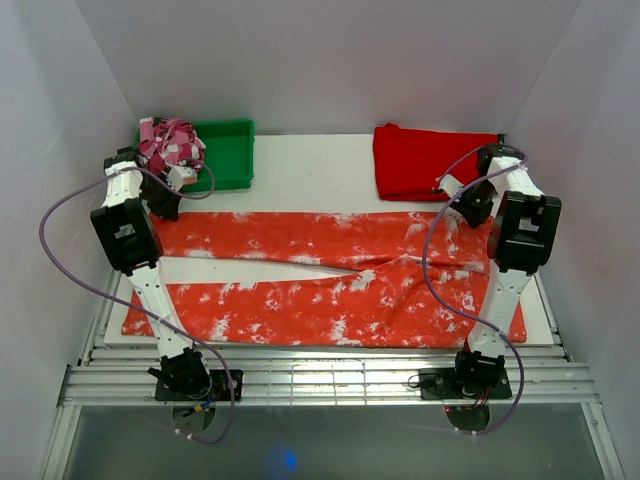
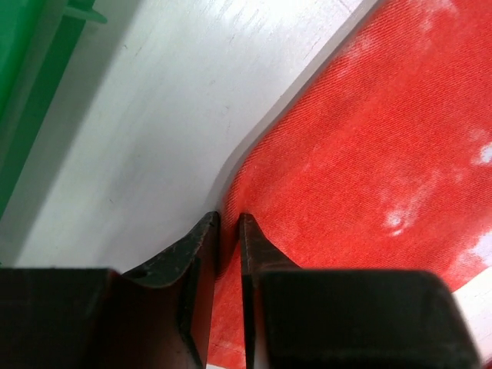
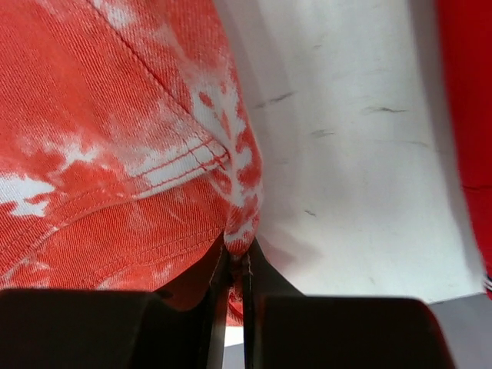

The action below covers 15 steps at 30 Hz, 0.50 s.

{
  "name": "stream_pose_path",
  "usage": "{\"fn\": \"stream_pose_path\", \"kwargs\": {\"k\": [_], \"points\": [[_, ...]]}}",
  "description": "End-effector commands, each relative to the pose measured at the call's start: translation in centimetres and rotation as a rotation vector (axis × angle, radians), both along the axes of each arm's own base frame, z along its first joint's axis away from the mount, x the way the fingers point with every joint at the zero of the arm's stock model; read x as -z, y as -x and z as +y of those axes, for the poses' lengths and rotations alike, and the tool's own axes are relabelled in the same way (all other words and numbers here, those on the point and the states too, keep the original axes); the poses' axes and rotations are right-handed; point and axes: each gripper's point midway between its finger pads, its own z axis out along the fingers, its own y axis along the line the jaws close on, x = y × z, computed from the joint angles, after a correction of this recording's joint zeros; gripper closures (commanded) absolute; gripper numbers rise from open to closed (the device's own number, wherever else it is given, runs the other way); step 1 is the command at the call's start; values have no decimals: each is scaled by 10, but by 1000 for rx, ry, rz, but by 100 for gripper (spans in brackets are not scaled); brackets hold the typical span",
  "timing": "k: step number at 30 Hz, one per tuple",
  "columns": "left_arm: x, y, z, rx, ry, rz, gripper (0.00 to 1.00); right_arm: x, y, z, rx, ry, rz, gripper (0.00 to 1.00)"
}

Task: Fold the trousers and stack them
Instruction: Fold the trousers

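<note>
Right wrist shows right gripper (image 3: 237, 260) pinching trousers (image 3: 100, 154) edge.

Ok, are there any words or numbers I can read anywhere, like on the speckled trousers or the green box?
None: no view shows a readable word, number or sign.
The trousers carry only white splotches; the green bin and the folded red cloth are plain.
The white marks on the pink cloth in the bin are too small to tell.

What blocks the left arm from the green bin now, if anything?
Probably nothing, so yes. The green bin sits just beyond the left gripper, only bare table between. The gripper is pinching the trousers at a leg end, so it must release first.
</note>
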Motion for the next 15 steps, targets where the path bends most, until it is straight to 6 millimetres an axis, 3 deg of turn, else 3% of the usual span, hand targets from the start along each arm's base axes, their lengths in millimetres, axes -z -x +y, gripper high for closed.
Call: {"fn": "stream_pose_path", "kwargs": {"k": [1, 3, 4, 6, 8, 9, 10, 11, 12, 13, 14, 15], "points": [[-32, -16, 28, -32, -47, -118, 79, -59, -40, -29, -218, 155, -174, 92], [-48, -19, 28, -71, -37, -155, 96, -78, -45, -27, -187, 143, -227, 92], [-53, -20, 29, -89, -34, -167, 100, -85, -46, -28, -178, 142, -244, 92], [-59, -18, 27, -104, -11, -187, 100, -106, -46, -24, -167, 113, -304, 92], [-79, -14, 27, -134, -5, -233, 100, -126, -39, -24, -151, 103, -347, 92], [-73, -7, 26, -140, -1, -229, 100, -131, -34, -25, -143, 99, -357, 92], [-94, -4, 25, -149, -11, -276, 100, -130, -26, -25, -139, 92, -350, 92], [-100, 0, 25, -158, -12, -297, 100, -149, -21, -25, -131, 98, -398, 92], [-110, -3, 31, -178, -28, -352, 100, -154, -16, -29, -119, 92, -417, 92], [-122, 12, 26, -196, -26, -372, 100, -148, -4, -29, -112, 81, -405, 92], [-130, 19, 31, -222, -24, -399, 100, -170, 5, -31, -100, 80, -467, 92], [-142, 20, 33, -232, -28, -451, 100, -175, 13, -30, -98, 68, -481, 92]]}}
